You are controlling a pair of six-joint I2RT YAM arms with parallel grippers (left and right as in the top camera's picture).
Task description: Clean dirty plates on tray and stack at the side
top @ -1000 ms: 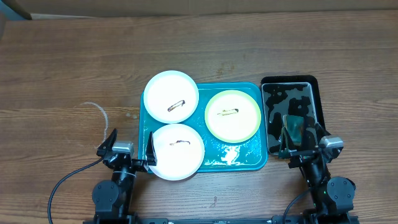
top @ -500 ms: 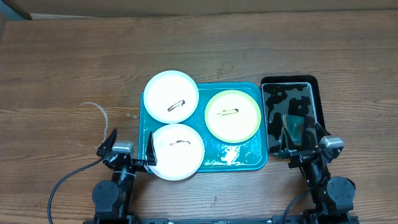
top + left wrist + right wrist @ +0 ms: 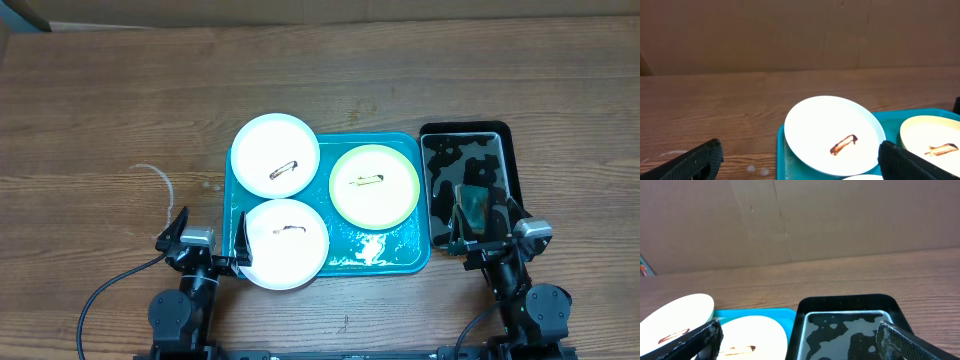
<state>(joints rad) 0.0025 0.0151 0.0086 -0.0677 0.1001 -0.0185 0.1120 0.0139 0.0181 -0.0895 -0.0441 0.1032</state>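
One wooden table holds one teal tray and three round plates. Two are white: the far white plate at the tray's ten o'clock, the near white plate at seven o'clock. One yellow-green plate lies at two o'clock. Each plate bears one brown smear. One black tub sits at three o'clock. Two claws stand at the table's six o'clock edge: left claw, right claw.
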